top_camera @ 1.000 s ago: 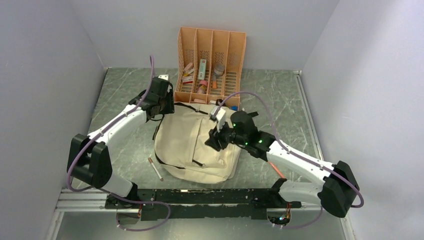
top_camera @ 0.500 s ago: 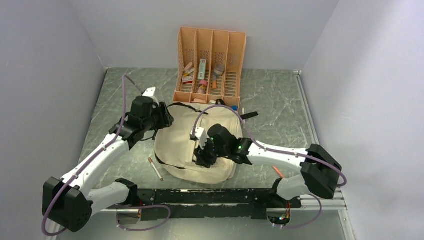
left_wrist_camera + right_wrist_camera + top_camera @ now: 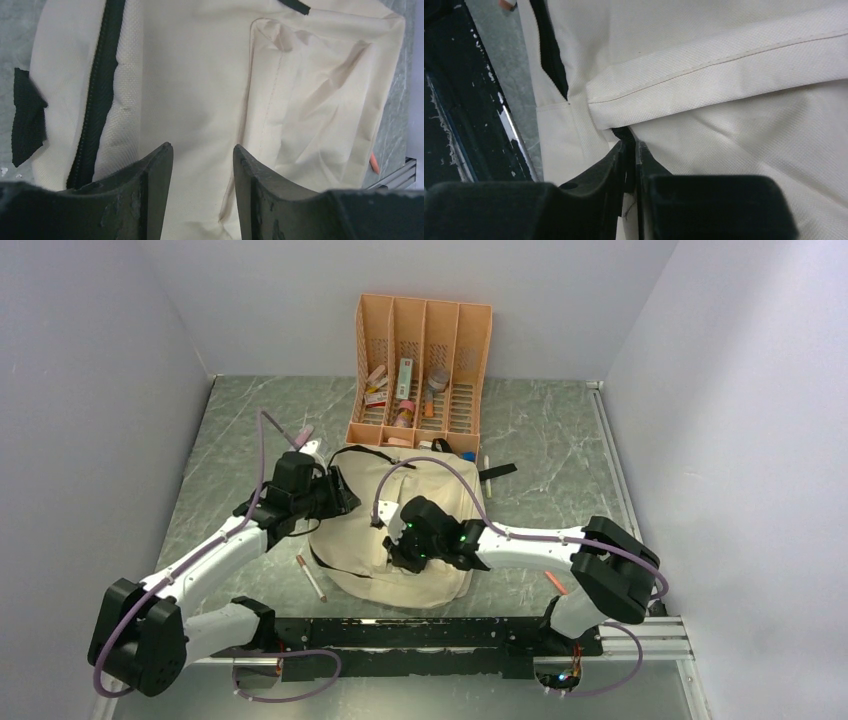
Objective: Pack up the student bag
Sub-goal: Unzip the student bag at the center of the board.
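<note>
**A:** Top external view first: where do we find the student bag [image 3: 375, 525]?

**B:** We see it lying flat in the middle of the desk [image 3: 560, 440]. Its far edge is just in front of the orange organiser [image 3: 420, 350], and both arms reach in over it.

**A:** How does our left pincer [image 3: 202, 150] stand?

**B:** Its fingers are spread wide with nothing between them. It hangs over the bag's far left part, just beside the black zipper [image 3: 97, 100], and cream fabric fills the gap. We cannot tell whether the tips touch the cloth.

**A:** And the right pincer [image 3: 630, 145]?

**B:** It is closed down to a sliver over the near half of the bag. From its wrist camera we see the tips meeting on a small dark tab [image 3: 623, 133] tucked under a stitched cream flap [image 3: 724, 75], and it seems to be nipping that tab.

**A:** Anything beside the bag?

**B:** A pen [image 3: 311, 578] lies on the desk near the bag's left edge.
</note>
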Tool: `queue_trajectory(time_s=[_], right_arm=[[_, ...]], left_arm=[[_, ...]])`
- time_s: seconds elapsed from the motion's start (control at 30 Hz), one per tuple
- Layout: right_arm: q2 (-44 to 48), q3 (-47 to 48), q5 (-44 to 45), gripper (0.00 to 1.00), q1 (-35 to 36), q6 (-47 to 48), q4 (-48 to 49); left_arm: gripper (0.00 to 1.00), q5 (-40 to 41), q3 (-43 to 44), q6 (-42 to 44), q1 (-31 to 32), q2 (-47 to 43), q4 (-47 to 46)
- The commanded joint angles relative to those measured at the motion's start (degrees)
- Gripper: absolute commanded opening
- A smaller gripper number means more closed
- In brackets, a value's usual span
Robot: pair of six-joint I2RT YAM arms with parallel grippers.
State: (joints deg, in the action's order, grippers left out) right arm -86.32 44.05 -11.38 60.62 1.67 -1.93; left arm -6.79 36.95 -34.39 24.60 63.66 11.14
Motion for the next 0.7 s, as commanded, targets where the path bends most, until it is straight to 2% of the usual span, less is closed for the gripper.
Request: queue_trajectory(time_s=[0.0,0.1,0.3,0.67], right_arm=[[0.12,2.23,4.76,0.08,0.3,-0.47,0.39],[0.85,3.06,7.4,0.0,0.21,-0.29,0.37],[2.55,4.8,11.13,0.0,-1.47,1.02,1.56],[-0.88,10.61,10.29,0.0,-9.94,6.54,0.19]], left_arm=[[0.51,-0.49,-1.73,-1.1,0.65,1.12,-3.06],[0.51,0.94,-2.05,-0.89,0.86,1.83,-2.25],[0.5,2.44,-2.15,-0.21,1.15,2.64,-1.53],[0.49,2.49,-2.94,0.11,1.41,3.04,-1.9]])
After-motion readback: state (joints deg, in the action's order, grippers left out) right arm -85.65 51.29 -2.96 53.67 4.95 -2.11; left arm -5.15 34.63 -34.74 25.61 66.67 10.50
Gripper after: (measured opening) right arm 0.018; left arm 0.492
